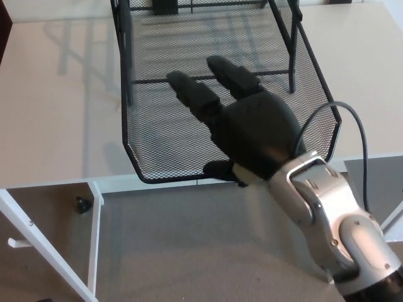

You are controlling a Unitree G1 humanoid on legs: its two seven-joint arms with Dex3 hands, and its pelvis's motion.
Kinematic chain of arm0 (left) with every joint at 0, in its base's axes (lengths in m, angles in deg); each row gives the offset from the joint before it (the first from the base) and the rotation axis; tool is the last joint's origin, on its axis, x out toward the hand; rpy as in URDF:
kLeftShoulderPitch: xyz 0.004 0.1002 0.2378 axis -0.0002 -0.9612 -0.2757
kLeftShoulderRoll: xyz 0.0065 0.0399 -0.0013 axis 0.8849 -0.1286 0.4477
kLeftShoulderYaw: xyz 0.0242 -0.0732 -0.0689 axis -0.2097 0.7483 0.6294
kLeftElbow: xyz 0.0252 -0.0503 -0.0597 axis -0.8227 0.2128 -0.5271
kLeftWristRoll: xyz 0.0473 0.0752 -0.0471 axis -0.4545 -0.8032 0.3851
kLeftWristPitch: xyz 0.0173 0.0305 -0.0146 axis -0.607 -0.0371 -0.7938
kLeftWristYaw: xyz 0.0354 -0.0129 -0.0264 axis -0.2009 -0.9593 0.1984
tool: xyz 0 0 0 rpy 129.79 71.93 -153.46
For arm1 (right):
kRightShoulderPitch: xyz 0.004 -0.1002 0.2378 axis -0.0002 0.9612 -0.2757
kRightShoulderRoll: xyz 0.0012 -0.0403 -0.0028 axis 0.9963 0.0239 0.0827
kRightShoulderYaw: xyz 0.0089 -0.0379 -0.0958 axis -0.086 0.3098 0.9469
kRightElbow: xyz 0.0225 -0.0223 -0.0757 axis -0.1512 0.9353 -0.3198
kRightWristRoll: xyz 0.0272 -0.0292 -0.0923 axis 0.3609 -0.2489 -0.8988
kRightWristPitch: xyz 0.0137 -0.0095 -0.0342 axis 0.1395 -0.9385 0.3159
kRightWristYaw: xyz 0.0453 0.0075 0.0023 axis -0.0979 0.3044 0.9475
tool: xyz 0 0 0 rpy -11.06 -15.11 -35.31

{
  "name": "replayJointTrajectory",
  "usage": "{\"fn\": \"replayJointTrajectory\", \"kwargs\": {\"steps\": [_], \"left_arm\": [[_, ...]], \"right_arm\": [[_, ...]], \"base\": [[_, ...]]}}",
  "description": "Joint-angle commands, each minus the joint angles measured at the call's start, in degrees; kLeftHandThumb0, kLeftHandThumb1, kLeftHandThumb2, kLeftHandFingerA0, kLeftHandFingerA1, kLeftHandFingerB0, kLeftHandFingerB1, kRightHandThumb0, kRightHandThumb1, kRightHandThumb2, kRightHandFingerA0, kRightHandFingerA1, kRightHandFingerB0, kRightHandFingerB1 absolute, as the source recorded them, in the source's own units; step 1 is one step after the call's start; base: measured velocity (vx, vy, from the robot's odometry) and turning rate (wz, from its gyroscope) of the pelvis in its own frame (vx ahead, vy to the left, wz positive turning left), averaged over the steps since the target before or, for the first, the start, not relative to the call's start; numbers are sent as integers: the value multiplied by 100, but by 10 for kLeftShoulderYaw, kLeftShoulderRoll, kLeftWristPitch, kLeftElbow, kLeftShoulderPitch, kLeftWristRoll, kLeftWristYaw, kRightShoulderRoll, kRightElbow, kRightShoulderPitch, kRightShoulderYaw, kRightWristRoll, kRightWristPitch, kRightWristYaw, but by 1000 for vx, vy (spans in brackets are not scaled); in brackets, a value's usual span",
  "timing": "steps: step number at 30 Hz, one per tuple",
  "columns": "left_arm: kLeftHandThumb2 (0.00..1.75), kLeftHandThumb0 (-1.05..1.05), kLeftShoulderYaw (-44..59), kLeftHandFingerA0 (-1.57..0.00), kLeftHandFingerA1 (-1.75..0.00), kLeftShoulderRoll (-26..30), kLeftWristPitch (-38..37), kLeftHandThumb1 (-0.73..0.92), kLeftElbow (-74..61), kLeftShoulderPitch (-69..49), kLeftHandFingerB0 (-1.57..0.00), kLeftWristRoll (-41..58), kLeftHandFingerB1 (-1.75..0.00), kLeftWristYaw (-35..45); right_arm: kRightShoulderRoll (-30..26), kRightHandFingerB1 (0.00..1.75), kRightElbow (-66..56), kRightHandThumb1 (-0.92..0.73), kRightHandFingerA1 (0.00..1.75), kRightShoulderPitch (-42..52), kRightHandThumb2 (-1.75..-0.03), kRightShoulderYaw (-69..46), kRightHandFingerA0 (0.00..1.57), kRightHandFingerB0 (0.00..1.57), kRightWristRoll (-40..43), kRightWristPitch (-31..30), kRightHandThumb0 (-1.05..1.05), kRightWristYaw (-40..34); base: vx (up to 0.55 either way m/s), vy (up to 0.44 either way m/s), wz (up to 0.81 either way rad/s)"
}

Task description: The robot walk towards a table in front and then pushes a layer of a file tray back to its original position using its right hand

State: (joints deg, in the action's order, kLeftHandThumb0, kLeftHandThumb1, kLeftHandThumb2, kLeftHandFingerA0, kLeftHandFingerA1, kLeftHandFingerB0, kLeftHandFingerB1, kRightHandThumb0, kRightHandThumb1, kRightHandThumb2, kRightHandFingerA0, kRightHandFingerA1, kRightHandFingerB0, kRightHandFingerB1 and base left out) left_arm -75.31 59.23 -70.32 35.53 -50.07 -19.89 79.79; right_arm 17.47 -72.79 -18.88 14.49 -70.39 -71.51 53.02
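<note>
A black wire-mesh file tray (157, 135) stands on the pale table (56, 126), its lowest layer pulled out toward me so its front rim (165, 178) overhangs the table's edge. My right hand (242, 129) reaches over that layer from the lower right. It is open and holds nothing. The two fingers (195, 95) stretch forward above the mesh floor, and the thumb (220, 170) sits low at the front rim. The silver forearm (334, 217) trails down to the right. My left hand does not show.
The tray's upright frame posts (126, 56) rise at the left and right of the layer. White table legs (94, 233) and a small black object (82, 205) on the grey floor lie below the table's front edge.
</note>
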Motion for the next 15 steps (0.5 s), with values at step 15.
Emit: {"fn": "replayJointTrajectory", "kwargs": {"steps": [15], "left_arm": [[73,-49,-13,-23,-42,32,36,57,-20,13,-20,-16,-39,5]], "right_arm": [[-52,1,11,-48,0,-53,-83,41,0,0,-62,-134,-80,68]], "base": [[0,0,0]]}}
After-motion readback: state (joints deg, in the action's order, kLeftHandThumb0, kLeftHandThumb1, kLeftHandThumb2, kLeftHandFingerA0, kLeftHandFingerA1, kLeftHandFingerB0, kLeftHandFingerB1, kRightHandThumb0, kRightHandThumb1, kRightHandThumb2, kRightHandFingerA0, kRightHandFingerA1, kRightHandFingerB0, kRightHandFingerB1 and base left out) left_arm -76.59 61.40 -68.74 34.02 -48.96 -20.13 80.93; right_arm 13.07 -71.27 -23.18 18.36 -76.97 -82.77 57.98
